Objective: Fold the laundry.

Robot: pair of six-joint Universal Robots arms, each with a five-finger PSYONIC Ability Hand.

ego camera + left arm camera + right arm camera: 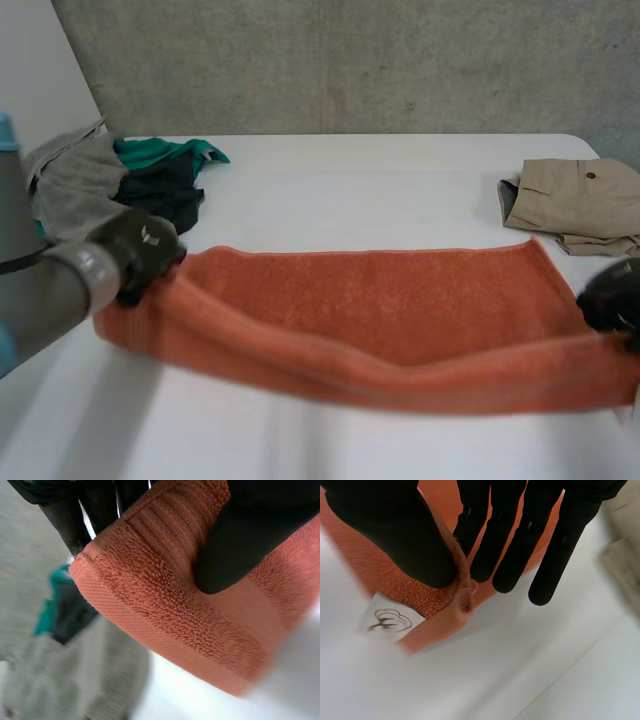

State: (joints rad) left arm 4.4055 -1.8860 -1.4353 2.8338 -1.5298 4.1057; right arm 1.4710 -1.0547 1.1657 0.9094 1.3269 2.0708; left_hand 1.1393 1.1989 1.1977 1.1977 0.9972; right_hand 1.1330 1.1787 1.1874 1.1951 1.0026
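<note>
An orange towel lies lengthwise across the white table, its near long edge doubled over and lifted a little. My left hand holds the towel's left end. In the left wrist view the thumb presses a corner of the towel against the fingers behind it. My right hand is at the towel's right end. There the thumb and straight fingers pinch the hem at a corner of the towel, beside a white label.
A pile of grey, green and dark clothes sits at the back left, close behind my left hand. Folded khaki trousers lie at the back right, just beyond the towel's far right corner. Bare table runs between them and along the front.
</note>
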